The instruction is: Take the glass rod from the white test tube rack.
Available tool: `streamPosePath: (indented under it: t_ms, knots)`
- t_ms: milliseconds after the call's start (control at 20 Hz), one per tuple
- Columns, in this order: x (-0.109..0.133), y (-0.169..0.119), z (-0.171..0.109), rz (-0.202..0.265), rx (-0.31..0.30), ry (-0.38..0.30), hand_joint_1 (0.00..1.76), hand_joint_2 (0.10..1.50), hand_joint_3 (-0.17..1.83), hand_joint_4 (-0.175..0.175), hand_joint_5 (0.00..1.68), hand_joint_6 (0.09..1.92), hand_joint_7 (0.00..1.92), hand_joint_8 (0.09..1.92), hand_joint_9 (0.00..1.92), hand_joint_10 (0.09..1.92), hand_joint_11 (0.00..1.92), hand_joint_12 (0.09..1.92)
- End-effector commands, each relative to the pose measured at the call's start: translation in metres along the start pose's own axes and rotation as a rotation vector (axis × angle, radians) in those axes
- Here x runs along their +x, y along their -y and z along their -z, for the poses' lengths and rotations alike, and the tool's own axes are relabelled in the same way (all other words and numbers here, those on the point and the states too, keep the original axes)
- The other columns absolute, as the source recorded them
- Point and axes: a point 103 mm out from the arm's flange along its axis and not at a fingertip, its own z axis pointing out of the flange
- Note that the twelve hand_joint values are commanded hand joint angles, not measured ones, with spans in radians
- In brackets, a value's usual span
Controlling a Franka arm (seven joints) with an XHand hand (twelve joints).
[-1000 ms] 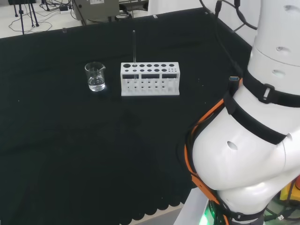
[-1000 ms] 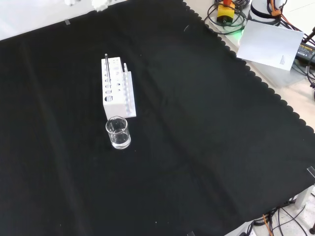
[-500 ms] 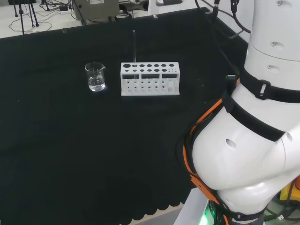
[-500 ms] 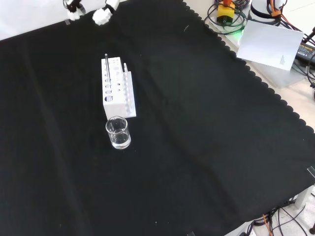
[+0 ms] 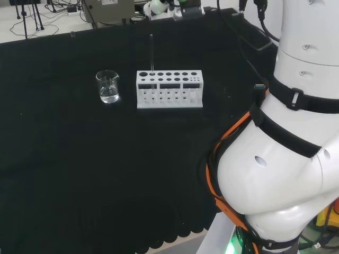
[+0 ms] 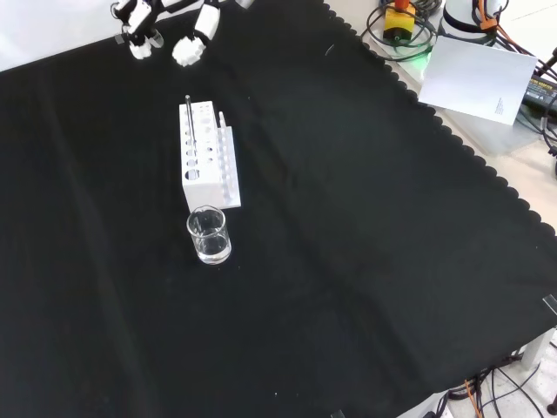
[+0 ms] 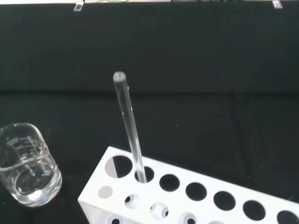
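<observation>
1. We see the thin clear glass rod (image 7: pixel 130 127) standing nearly upright in the white plastic test tube rack with rows of round holes (image 5: pixel 169 89). It sits in a hole near the rack's left end in the head view, at the lower end of the rack in the front view. We judge the hole keeps it steady and leaves most of its length free above the rack to be gripped.

2. The black and white robot hand (image 6: pixel 165 30) hangs in the upper left of the front view, above the cloth and well apart from the rod (image 6: pixel 187 117). Its white-tipped fingers (image 6: pixel 193 48) point down, spread and relaxed, and it holds nothing. We take this as an approach from above, with the grasp not yet made.

3. In the wrist view the rod's rounded top stands near the middle, which suggests the palm is lined up on it.

4. A small clear glass beaker with a little clear liquid (image 5: pixel 108 86) stands just beside the rack's rod end, left of it in the head view. We judge it close enough that the fingers could knock it while closing.

5. The table (image 6: pixel 365 261) is covered with black cloth with a scalloped edge, bare apart from these pieces.

6. Beyond the cloth, at the upper right of the front view, lie a white sheet (image 6: pixel 479 78) and coiled cables (image 6: pixel 400 35).
</observation>
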Motion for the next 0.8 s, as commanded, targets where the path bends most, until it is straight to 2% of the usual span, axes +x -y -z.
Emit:
streamPosePath:
  t_ms: [50, 400, 600, 800]
  knots:
    - [0.002, -0.002, -0.022, 0.031, -0.008, -0.028, 0.66, 0.92, 0.52, -0.175, 0.49, 0.99, 0.91, 0.96, 1.03, 0.92, 0.29, 1.41]
    - [0.002, -0.01, -0.04, 0.045, 0.009, -0.036, 0.68, 0.92, 0.52, -0.175, 0.52, 1.01, 0.94, 0.95, 1.06, 0.92, 0.27, 1.41]
    - [0.003, -0.009, -0.047, 0.017, 0.031, -0.048, 0.69, 0.91, 0.52, -0.175, 0.52, 1.01, 0.95, 0.95, 1.07, 0.92, 0.26, 1.42]
    - [0.01, -0.009, -0.053, 0.013, 0.052, -0.032, 0.69, 0.91, 0.52, -0.175, 0.52, 1.01, 0.97, 0.95, 1.1, 0.92, 0.25, 1.43]
